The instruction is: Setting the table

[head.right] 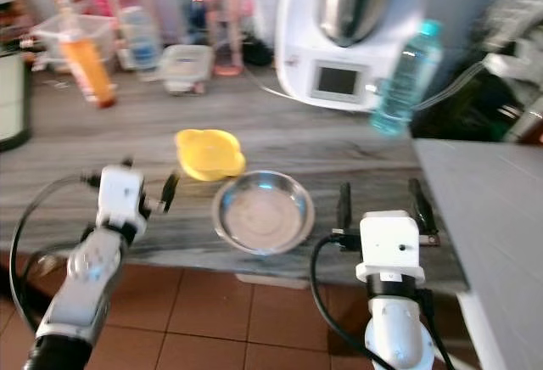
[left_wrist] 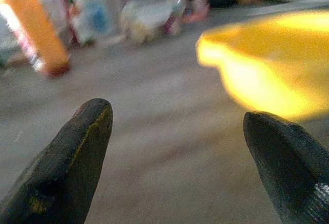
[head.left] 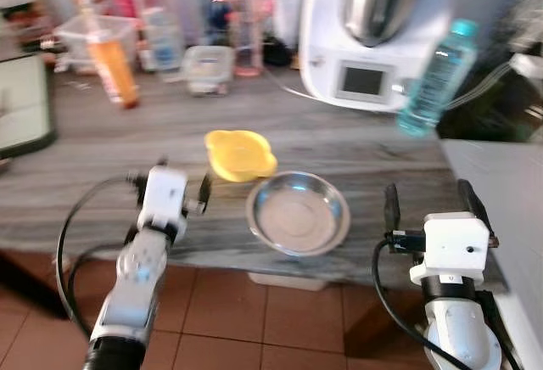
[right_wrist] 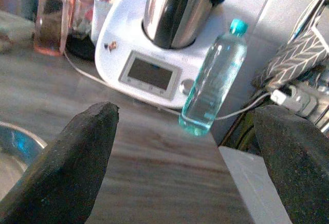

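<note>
The steel bowl (head.left: pixel 298 212) sits at the counter's (head.left: pixel 102 145) front edge, the yellow dish (head.left: pixel 240 154) touching it at 10 o'clock. The left gripper (head.left: pixel 170 190) and right gripper (head.left: pixel 428 204) are spread, empty; a water bottle (head.left: pixel 438 77), perhaps leaning, stands at 1 o'clock.

the whole head view was smeared by motion, so the jars and bottles (head.left: pixel 161 22) along the table's (head.left: pixel 102 145) far edge ran together and their labels could not be read. the white kitchen machine (head.left: pixel 365 47) at the far right of the table was cut off by the picture's top edge, as was the orange bottle (head.left: pixel 106 47). a dark-rimmed object (head.left: pixel 21 107) at the table's left end was cropped by the side. in the left wrist view the yellow bowl (left_wrist: pixel 267 70) was a blown-out blur, cut by the edge, and in the right wrist view the steel bowl (right_wrist: pixel 15 147) showed as a sliver of rim.
</note>
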You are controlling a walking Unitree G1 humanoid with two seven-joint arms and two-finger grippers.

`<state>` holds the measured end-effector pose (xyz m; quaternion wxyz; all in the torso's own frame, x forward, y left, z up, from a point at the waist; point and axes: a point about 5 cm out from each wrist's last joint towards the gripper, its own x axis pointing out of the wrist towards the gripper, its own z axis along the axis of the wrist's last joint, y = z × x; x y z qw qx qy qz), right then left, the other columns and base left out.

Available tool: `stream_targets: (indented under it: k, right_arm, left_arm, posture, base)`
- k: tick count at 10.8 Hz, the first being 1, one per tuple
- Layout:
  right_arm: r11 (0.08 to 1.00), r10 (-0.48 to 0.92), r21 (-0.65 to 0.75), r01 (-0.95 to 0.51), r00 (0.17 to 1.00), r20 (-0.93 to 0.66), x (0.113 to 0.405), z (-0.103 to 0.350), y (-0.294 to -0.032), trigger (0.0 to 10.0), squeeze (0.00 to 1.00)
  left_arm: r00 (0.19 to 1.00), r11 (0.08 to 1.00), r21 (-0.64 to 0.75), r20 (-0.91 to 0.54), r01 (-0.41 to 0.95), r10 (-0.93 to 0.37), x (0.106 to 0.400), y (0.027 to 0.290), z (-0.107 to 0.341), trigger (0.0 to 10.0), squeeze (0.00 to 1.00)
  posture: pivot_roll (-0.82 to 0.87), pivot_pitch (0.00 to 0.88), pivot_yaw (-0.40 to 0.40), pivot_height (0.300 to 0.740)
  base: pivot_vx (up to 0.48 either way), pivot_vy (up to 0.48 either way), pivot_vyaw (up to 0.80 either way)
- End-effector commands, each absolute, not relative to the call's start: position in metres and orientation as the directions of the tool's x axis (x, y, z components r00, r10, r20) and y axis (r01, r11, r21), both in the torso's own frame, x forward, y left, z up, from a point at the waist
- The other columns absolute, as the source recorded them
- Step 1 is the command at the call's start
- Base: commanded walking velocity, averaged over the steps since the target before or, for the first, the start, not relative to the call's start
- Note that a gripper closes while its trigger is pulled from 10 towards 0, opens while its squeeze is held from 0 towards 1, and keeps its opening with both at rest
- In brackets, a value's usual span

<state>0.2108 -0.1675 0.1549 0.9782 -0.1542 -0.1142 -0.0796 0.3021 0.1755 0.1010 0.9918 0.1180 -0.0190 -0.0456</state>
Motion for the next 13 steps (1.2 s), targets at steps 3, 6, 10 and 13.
stream_targets:
  k: [3, 6, 10, 13]
  right_arm:
    - [0.935, -0.154, -0.278, 0.221, 0.957, 0.245, 0.211, 0.152, -0.177, 10.0, 0.00]
    - [0.945, -0.146, -0.254, 0.208, 0.959, 0.244, 0.211, 0.151, -0.171, 10.0, 0.00]
    - [0.948, -0.140, -0.250, 0.198, 0.963, 0.231, 0.210, 0.147, -0.168, 10.0, 0.00]
    - [0.953, -0.106, -0.254, 0.165, 0.968, 0.229, 0.210, 0.148, -0.163, 10.0, 0.00]
  left_arm:
    - [0.993, 0.960, 0.264, 0.049, 0.090, -0.106, 0.299, 0.172, 0.097, 10.0, 0.00]
    - [0.988, 0.961, 0.263, 0.104, 0.085, -0.116, 0.300, 0.172, 0.107, 10.0, 0.00]
    - [0.988, 0.957, 0.277, 0.095, 0.090, -0.121, 0.301, 0.168, 0.107, 10.0, 0.00]
    - [0.988, 0.956, 0.279, 0.099, 0.091, -0.123, 0.304, 0.168, 0.111, 10.0, 0.00]
  posture:
    - [0.08, 0.006, -0.013, 0.740]
    - [0.09, 0.003, -0.012, 0.740]
    - [0.09, 0.010, -0.007, 0.740]
    - [0.09, 0.026, -0.006, 0.740]
  base:
    - [0.000, 0.000, 0.00]
    - [0.000, 0.000, -0.21]
    - [0.000, 0.000, -0.40]
    - [0.000, 0.000, 0.00]
